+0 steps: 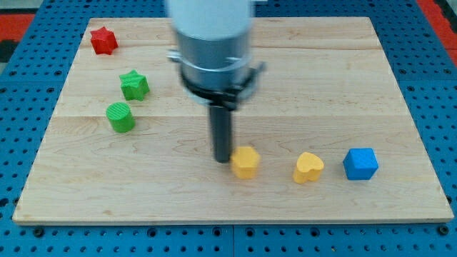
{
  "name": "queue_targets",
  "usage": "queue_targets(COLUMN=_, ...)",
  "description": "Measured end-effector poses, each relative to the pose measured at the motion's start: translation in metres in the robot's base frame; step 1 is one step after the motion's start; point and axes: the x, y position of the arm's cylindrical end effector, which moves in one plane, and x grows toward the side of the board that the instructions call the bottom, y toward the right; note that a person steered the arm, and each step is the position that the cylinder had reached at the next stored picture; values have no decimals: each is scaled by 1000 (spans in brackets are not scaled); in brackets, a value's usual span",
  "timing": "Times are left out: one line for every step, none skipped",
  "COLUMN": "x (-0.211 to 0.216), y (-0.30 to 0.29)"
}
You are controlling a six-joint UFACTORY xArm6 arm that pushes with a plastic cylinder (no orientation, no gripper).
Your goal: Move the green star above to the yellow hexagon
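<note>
- We have no fingers, only a rod; my tip (223, 160) sits just left of the yellow hexagon (245, 162).
- The green star (134, 85) waits far away at the view's upper left, so we must go there to push it.

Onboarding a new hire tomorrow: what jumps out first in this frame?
The big blurred arm column dropping from the view's top centre, ending in my tip, which sits right against the left side of the yellow hexagon. Next, the bright blocks on the pale wooden board: a green star and green cylinder at the view's left, a red star top left, and a yellow heart with a blue cube lower right.
</note>
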Motion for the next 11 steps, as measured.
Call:
queue_targets(x=2, y=-72)
queue_targets(x=1, y=-168)
queue_targets(x=-45, y=-239)
queue_targets(x=-101, y=-261)
queue_targets(x=-73, y=-194)
queue_targets(x=-39, y=-74)
queue_targets(x=-39, y=29)
queue_targets(x=-56, y=28)
queue_targets(x=-86, y=-61)
queue_targets(x=-87, y=-133)
queue_targets(x=-109, y=-228)
